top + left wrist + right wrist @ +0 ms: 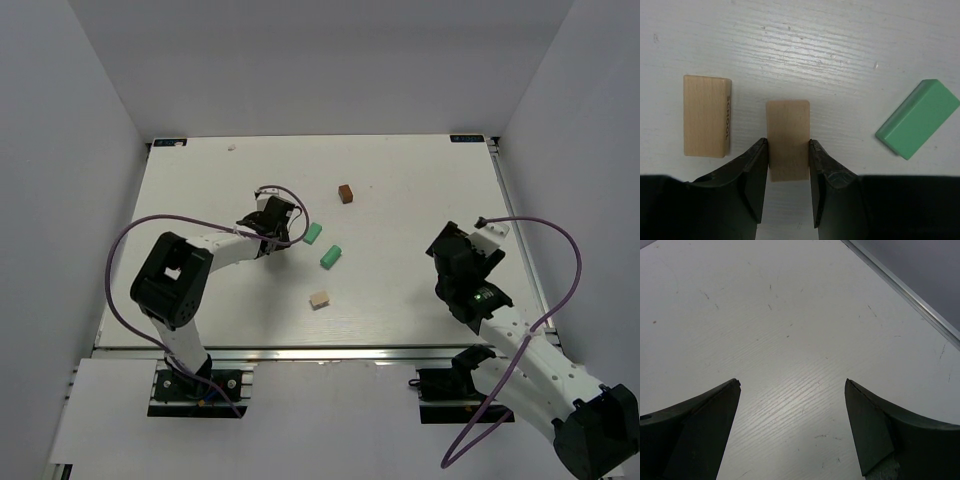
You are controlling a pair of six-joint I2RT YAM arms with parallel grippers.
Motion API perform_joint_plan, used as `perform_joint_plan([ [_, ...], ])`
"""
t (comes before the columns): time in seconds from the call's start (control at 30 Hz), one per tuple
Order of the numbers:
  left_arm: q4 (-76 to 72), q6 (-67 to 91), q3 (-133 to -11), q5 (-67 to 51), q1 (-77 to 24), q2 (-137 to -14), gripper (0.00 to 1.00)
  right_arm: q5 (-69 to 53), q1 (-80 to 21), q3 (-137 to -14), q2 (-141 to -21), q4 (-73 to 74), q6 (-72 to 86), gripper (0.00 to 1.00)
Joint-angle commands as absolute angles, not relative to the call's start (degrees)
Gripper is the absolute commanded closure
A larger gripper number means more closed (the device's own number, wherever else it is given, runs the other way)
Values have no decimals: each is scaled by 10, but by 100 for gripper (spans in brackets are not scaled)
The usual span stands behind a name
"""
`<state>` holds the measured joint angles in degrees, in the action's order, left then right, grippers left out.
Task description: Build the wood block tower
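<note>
No wood block tower shows in any view; the blocks lie singly on the white table (400,300). My left gripper (787,143) is shut on a light tan block (787,125), its fingers (752,170) pressed against the block's two long sides. Whether the block rests on the table I cannot tell. A second tan block (706,116), printed on one side, lies just left of it, and a mint-green oblong (917,119) to its right. From above, the left gripper (268,220) hides both tan blocks. My right gripper (792,385) is open over bare table at the right (455,255).
The top view shows two green oblongs (313,233) (331,256) right of the left gripper, a dark brown cube (346,193) farther back, and a tan block (319,299) toward the front. Grey walls enclose the table on three sides. A metal table edge (910,295) runs near the right gripper.
</note>
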<state>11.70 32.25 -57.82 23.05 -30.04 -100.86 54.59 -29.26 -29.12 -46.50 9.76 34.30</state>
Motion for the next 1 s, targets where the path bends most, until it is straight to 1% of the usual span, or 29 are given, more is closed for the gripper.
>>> perform_joint_plan([
  [0.0,98,310,-585,219,-292,-1017,89,583,-291,-305,-468,98,350,11],
  [0.33,114,287,-600,235,-290,-1036,88,584,-291,-307,-469,98,349,11],
  [0.37,113,282,-599,235,-290,-1034,85,584,-291,-307,-470,98,349,11],
  [0.47,113,276,-600,241,-290,-1036,81,584,-291,-308,-472,98,347,11],
  [0.67,124,272,-616,242,-287,-1055,79,585,-290,-309,-470,102,347,11],
  [0.77,124,275,-614,239,-286,-1056,77,584,-291,-313,-469,111,345,11],
  [0.8,124,276,-613,239,-286,-1055,75,584,-290,-313,-469,111,346,11],
  [0.97,131,279,-613,251,-286,-1052,72,580,-291,-311,-471,105,342,11],
])
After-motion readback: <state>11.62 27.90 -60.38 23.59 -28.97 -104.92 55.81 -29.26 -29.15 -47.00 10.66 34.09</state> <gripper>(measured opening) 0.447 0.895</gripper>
